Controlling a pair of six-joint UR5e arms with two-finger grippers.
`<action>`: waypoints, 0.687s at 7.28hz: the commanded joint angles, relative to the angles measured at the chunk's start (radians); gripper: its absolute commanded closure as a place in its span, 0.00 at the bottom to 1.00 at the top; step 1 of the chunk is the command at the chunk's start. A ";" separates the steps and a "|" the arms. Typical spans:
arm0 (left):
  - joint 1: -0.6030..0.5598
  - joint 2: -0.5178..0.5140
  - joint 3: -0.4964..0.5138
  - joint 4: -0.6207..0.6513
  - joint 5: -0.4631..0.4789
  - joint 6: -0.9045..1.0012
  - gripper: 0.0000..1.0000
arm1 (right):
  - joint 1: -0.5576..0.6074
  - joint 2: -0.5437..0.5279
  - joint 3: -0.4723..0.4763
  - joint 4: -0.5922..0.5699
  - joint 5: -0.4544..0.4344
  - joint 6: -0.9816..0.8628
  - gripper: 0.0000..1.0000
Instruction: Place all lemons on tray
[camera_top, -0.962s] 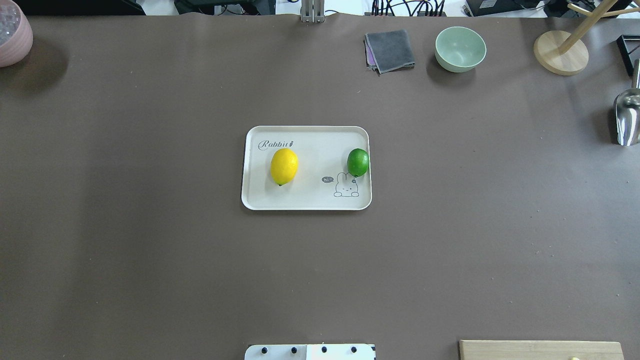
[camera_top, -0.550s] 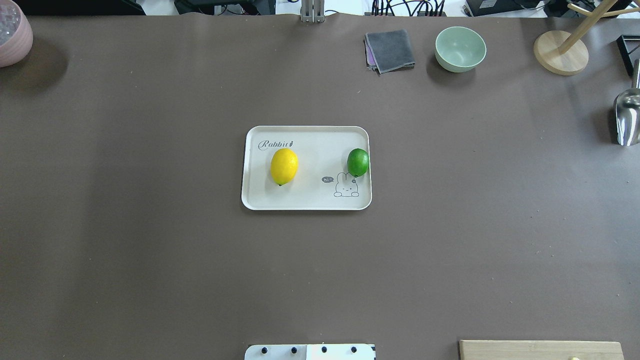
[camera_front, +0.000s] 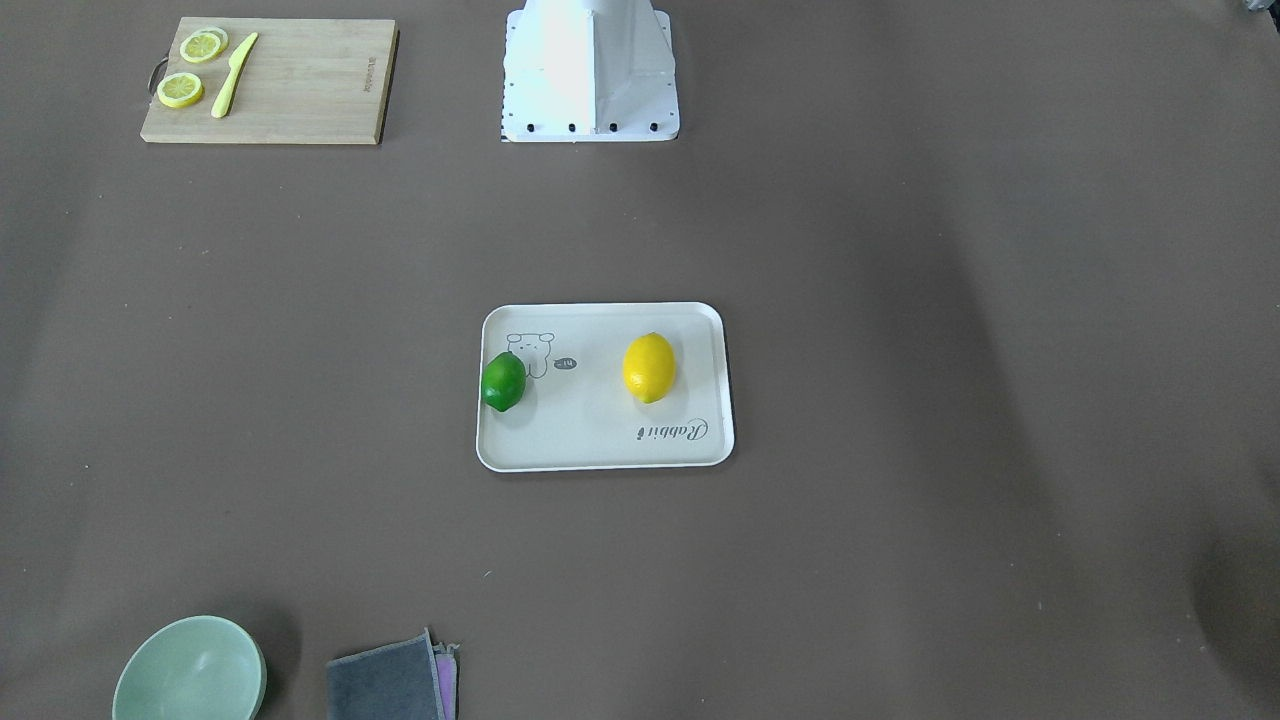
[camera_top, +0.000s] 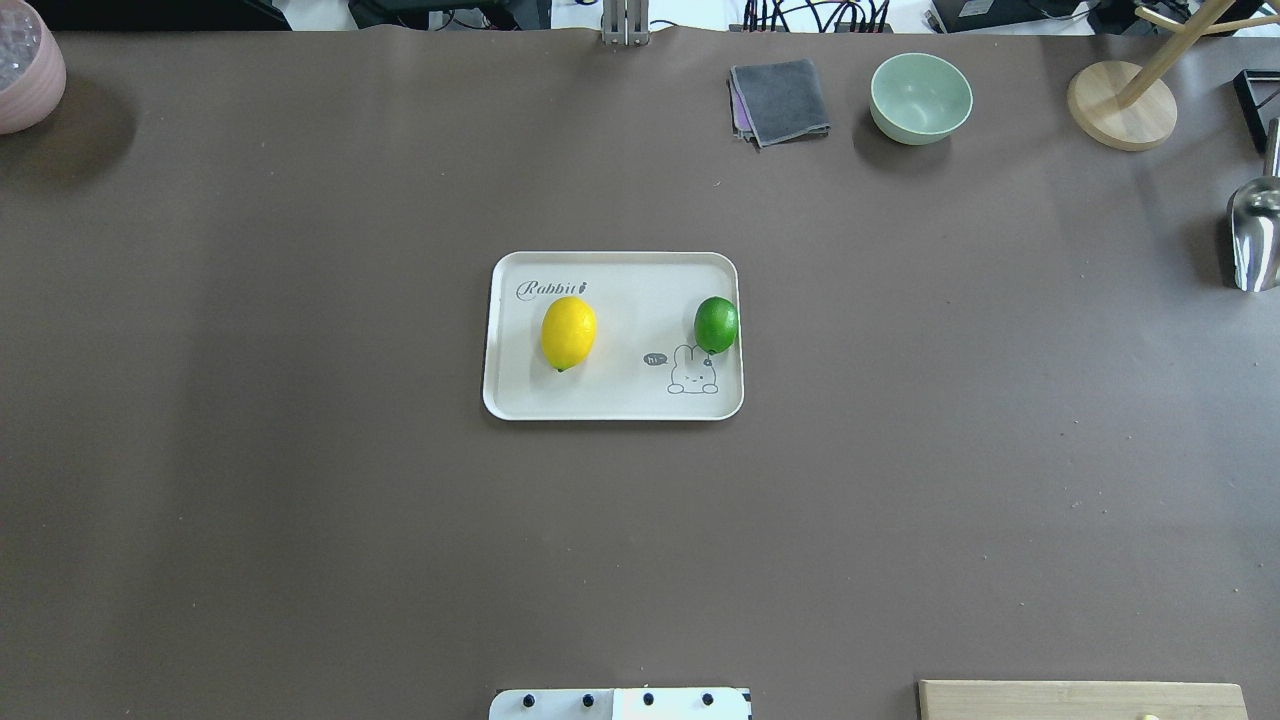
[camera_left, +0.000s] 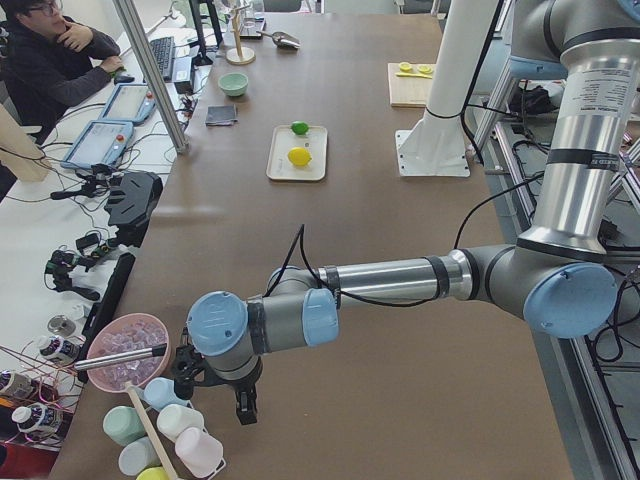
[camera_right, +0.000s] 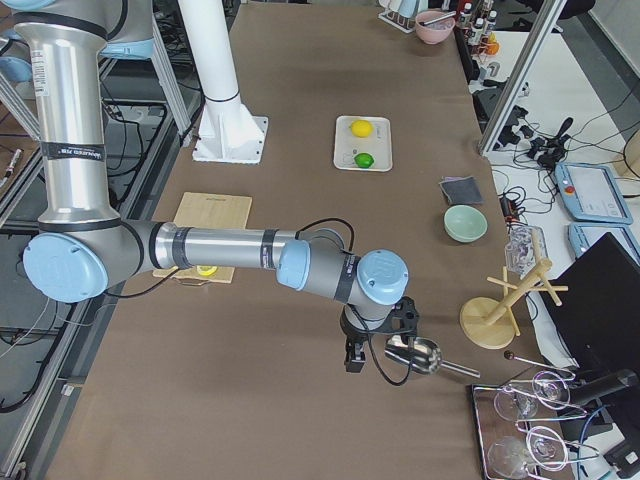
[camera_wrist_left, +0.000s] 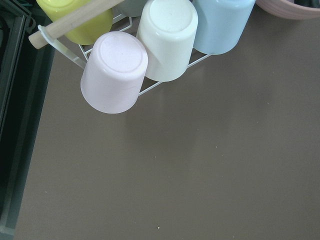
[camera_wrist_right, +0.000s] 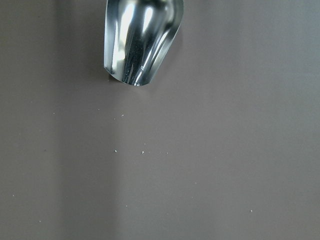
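The cream tray (camera_top: 612, 400) with "Rabbit" script lies at the table's middle. The yellow lemon (camera_top: 568, 332) lies on its left part and the green lemon (camera_top: 716, 324) at its right rim. Both also show on the tray (camera_front: 600, 450) in the front-facing view: the yellow lemon (camera_front: 649, 367) and the green lemon (camera_front: 503, 381). My left gripper (camera_left: 245, 405) shows only in the exterior left view, far from the tray by a cup rack. My right gripper (camera_right: 352, 358) shows only in the exterior right view, beside a metal scoop. I cannot tell whether either is open.
A wooden cutting board (camera_front: 300, 80) with lemon slices and a yellow knife lies beside the robot base (camera_front: 588, 70). A green bowl (camera_top: 920, 97), grey cloth (camera_top: 780, 100), wooden stand (camera_top: 1120, 105), metal scoop (camera_top: 1255, 235) and pink bowl (camera_top: 25, 65) line the far side. Upturned cups (camera_wrist_left: 115, 72) sit under the left wrist.
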 joint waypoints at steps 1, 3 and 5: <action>0.000 0.009 -0.031 -0.008 -0.004 -0.003 0.02 | -0.023 0.008 0.001 0.002 0.014 0.051 0.00; 0.001 0.009 -0.058 -0.030 -0.004 -0.003 0.02 | -0.038 0.008 0.004 0.002 0.011 0.050 0.00; 0.001 0.009 -0.088 -0.028 -0.004 -0.003 0.02 | -0.038 0.011 0.015 0.002 0.006 0.048 0.00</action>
